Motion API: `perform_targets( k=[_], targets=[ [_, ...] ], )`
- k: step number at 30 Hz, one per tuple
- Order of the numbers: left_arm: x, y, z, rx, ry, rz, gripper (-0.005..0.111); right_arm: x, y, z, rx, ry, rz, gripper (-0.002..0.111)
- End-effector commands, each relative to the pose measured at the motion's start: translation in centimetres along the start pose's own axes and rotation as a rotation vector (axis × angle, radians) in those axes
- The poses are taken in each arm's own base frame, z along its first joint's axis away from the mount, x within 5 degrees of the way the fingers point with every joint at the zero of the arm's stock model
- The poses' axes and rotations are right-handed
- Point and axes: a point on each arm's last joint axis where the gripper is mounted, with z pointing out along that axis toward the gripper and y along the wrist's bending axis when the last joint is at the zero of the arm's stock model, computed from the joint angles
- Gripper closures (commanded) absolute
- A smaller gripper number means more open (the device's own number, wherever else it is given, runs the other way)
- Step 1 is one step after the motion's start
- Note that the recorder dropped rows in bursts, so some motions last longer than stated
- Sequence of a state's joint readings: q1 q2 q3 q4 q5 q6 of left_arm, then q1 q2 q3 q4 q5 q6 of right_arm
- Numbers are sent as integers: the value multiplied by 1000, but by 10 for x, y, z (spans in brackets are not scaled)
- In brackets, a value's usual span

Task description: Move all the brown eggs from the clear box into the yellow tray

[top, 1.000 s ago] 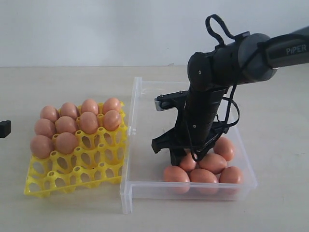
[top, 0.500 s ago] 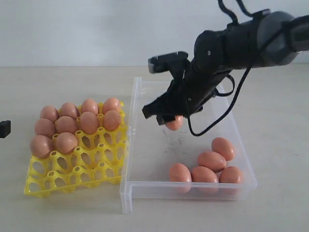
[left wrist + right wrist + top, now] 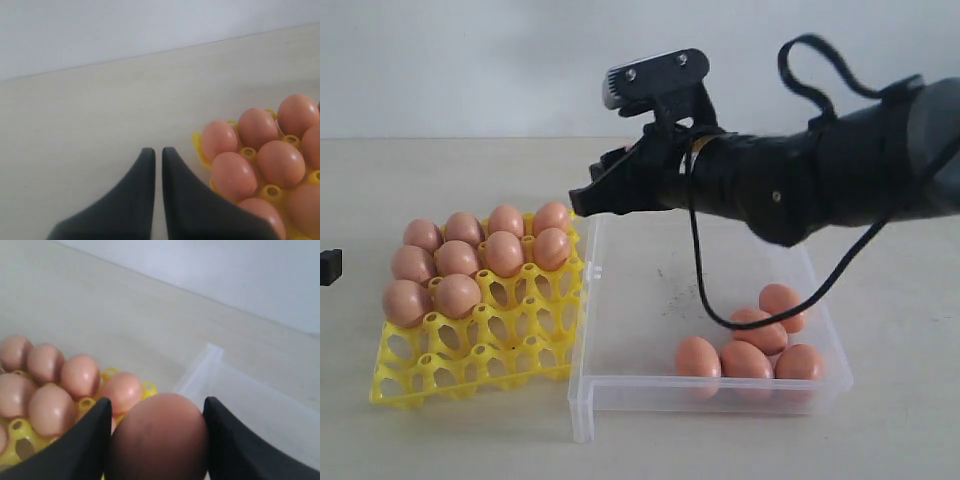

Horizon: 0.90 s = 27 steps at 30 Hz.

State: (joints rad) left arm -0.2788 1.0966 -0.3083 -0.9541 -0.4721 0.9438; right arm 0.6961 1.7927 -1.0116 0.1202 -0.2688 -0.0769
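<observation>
The right gripper (image 3: 157, 407) grips one brown egg (image 3: 159, 445) over the far left corner of the clear box (image 3: 640, 310), beside the yellow tray (image 3: 480, 355). Ten eggs (image 3: 456, 258) sit in the tray's far rows; five eggs (image 3: 746, 360) lie in the box's near right corner. The left gripper (image 3: 158, 152), pinched closed, sits left of the tray.

Tray (image 3: 470, 365) just left of box (image 3: 640, 320), eggs (image 3: 747, 358) in both.

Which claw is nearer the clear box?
Right. The right claw, gripping a brown egg, hangs at the far-left corner of the clear box; the left claw, shut, sits beyond the yellow tray, opposite the box.
</observation>
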Motion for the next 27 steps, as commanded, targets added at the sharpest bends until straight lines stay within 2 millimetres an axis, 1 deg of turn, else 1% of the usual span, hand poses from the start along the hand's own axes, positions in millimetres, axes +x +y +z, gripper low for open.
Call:
perform_targets(
  k=[1,4,8,15,18,21,27],
  targets=[
    [1,1,-1,-3,-2,-14,103,4,27,6,-95,-141,-102,109],
    [1,1,-1,-4,0,-20,103,14,40,14,-223,-173,-172,109],
    [1,1,-1,-4,0,-20,103,24,52,23,-392,-234,-230,109],
    [1,1,-1,-7,4,-27,103,30,74,52,-641,-145,-306,109],
    [1,1,-1,-7,4,-27,103,31,76,62,-662,-125,-283,109],
    [1,1,-1,-7,4,-27,103,37,76,71,-663,-115,-280,109],
    [1,1,-1,-7,4,-27,103,50,64,83,-644,-84,-243,109]
  ],
)
